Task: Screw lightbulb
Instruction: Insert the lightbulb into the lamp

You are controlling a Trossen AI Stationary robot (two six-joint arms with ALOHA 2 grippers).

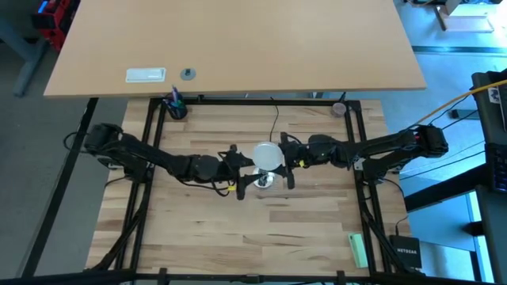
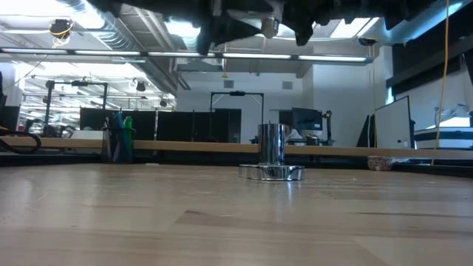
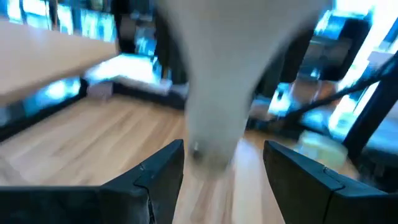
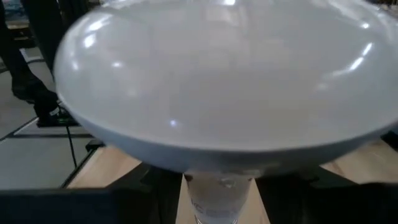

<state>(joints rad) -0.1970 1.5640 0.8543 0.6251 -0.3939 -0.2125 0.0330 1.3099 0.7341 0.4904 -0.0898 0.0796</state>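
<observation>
At the high view's centre, the frosted white domed lightbulb point(image 1: 268, 155) hangs above the round silver metal socket point(image 1: 264, 180), pinched by the right gripper point(image 1: 287, 162). The left gripper point(image 1: 242, 170), jaws spread, flanks its neck. Next: hand the bulb over to the left gripper.

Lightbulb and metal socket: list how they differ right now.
The lightbulb is frosted white; the socket is shiny silver metal. The lightbulb is up in the air between the left gripper and the right gripper; the socket stands upright on the table. Shared: both are at the table's middle, not yet joined.
</observation>
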